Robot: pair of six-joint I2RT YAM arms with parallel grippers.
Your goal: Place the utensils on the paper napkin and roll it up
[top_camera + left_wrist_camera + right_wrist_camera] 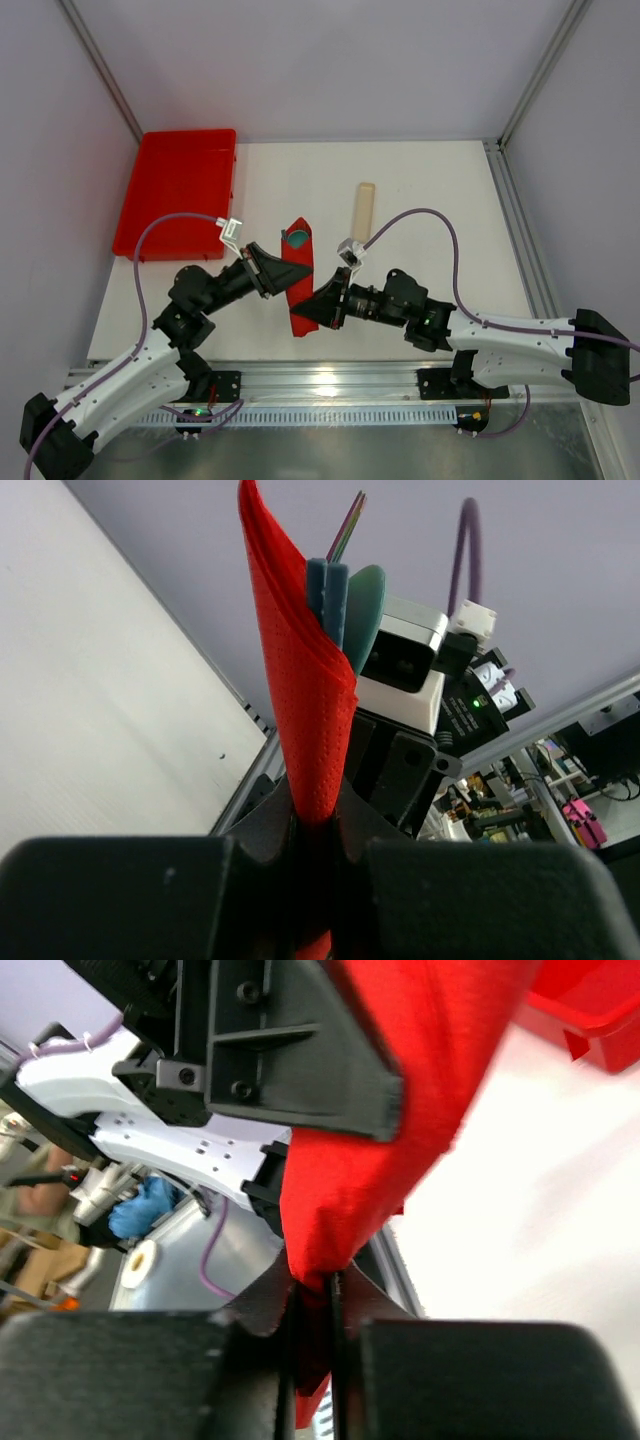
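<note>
Pale tabletop (440, 200) between plain grey walls, seen from above, with my two arms reaching in from the near edge.

Around the middle of the tabletop, a little toward the near edge, is one red napkin (297, 275). It is folded into a narrow bundle running from far to near. Teal utensils (296, 238) poke out of its far end. The left wrist view shows two flat handles and one rounded end, so I count two pieces for certain and possibly three.

My left hand (280, 274) is pressed together on the napkin's left side. My right hand (306, 308) pinches the near end of the napkin between its fingers.

One red tray (180, 190) sits at the far left corner. One beige strip (363, 210) lies beyond the bundle, well apart from it.

I judge that the utensils are already wrapped and the rolling is well along. The next move calls for tightening the wrap. The right pinch must hold so that nothing slides out of the open far end.
</note>
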